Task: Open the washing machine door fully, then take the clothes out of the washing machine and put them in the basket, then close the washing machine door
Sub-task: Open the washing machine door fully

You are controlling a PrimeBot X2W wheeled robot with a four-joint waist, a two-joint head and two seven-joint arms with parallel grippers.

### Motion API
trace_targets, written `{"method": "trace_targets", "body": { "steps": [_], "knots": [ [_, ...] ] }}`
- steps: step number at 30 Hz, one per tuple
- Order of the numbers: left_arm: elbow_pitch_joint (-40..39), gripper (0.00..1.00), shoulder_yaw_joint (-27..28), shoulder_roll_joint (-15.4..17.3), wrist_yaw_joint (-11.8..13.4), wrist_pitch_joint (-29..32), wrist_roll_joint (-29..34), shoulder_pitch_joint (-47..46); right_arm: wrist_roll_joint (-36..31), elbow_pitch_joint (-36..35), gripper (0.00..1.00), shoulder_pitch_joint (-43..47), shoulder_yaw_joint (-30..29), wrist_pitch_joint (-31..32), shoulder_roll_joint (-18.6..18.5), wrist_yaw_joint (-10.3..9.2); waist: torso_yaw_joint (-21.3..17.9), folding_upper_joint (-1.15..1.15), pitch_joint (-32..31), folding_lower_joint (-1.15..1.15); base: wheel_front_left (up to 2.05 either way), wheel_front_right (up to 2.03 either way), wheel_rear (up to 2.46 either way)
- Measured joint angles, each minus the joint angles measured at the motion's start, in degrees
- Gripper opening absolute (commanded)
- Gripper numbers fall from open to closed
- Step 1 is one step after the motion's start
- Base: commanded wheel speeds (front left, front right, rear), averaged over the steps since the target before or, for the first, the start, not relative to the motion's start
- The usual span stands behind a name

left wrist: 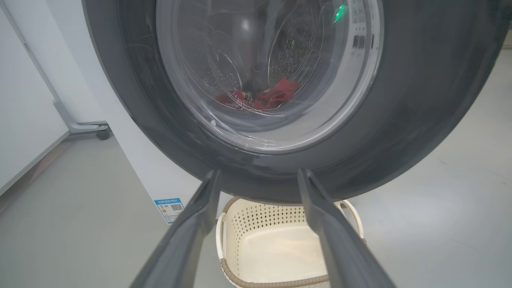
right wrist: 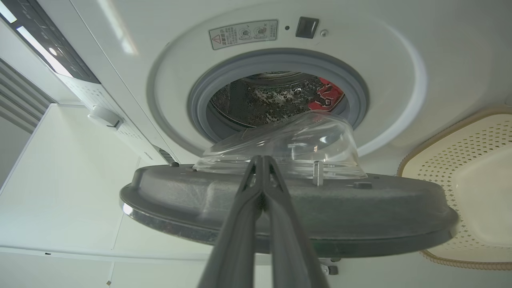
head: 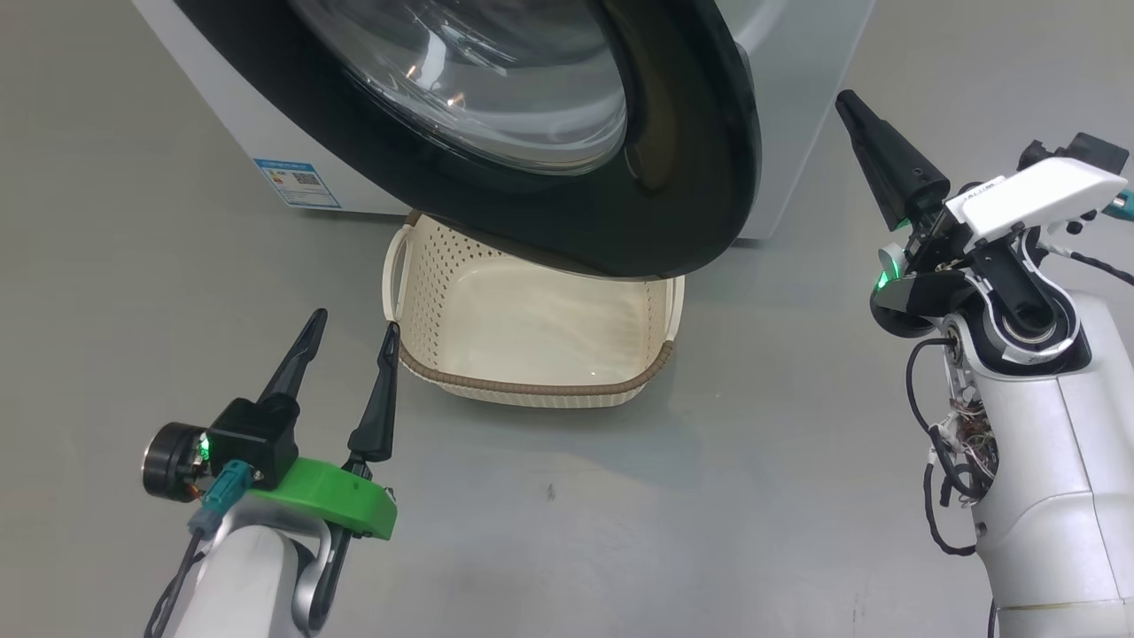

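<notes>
The washing machine door (head: 700,177), black-rimmed with a clear glass bowl, stands swung partly out from the white washing machine (right wrist: 380,60). Red clothes (right wrist: 326,96) lie in the steel drum, and the left wrist view shows the clothes (left wrist: 276,96) through the glass. The cream basket (head: 532,390) sits on the floor, partly under the door. My left gripper (head: 354,321) is open, empty, beside the basket's left corner, pointing at the door (left wrist: 420,120). My right gripper (head: 846,102) is shut on nothing, right of the door; its tips (right wrist: 260,158) point at the door's inner side (right wrist: 360,216) near the bowl.
A blue label (head: 297,183) marks the machine's lower left front. The control panel (right wrist: 48,52) and a dial (right wrist: 105,118) are along the machine's top. A wheeled stand foot (left wrist: 86,129) stands by the wall. Grey floor (head: 620,532) stretches in front of the basket.
</notes>
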Motion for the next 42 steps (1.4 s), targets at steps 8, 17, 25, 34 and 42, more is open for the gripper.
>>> {"method": "trace_targets", "body": {
  "steps": [8,17,25,34,42],
  "knots": [
    [-0.1,1.0,-0.9,0.0,0.1,0.0,-0.8,-0.9,1.5,3.2,0.0,-3.6,0.8,5.9,-0.4,-2.43,2.3,0.0,1.2,0.0,0.0,0.0,0.0],
    [-0.1,1.0,-1.1,0.0,0.8,0.0,-1.7,-1.1,2.5,6.8,0.0,-5.9,1.4,10.1,-1.6,-4.28,4.0,0.0,1.2,0.0,0.0,0.0,0.0],
    [-0.1,1.0,-1.2,0.0,1.3,0.0,-1.8,-1.1,3.8,8.7,0.0,-6.9,1.5,13.0,-2.4,-4.85,4.2,0.0,0.9,0.0,0.0,0.0,0.0],
    [-0.2,1.0,-1.4,0.0,1.3,0.0,-1.8,-1.0,4.9,10.1,0.0,-6.7,3.1,17.0,-2.4,-4.42,3.8,0.0,-0.1,0.0,0.0,0.0,0.0],
    [0.0,1.0,-1.4,0.0,1.3,0.0,-1.7,-1.0,6.4,9.8,0.0,-5.3,5.5,20.8,-2.0,-3.82,3.2,0.0,-0.8,0.0,0.0,0.0,0.0]
  ]
}}
